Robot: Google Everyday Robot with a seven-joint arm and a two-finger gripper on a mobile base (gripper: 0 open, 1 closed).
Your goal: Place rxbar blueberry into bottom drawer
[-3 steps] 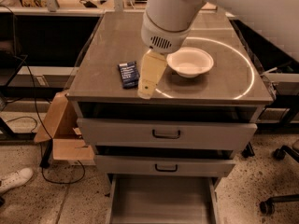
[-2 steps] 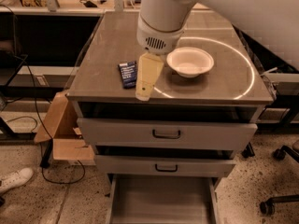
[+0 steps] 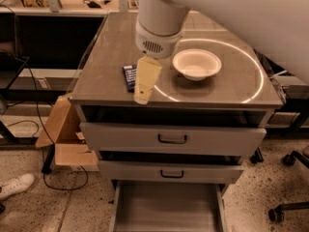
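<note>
pincer low over grey metal worktop, grip I cannot tell | flat dark navy-blue rxbar blueberry on worktop, partly behind pincer | wide grey bottom drawer open | round white bowl nearby

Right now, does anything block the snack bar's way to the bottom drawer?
Nothing visible. The bottom drawer is pulled out past both upper drawers; the gripper hangs at the right edge of the snack bar atop the cabinet.

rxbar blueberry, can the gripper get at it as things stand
Probably yes: the gripper hangs close by the rxbar blueberry on the cabinet top, nothing between them; the white bowl sits apart.
</note>
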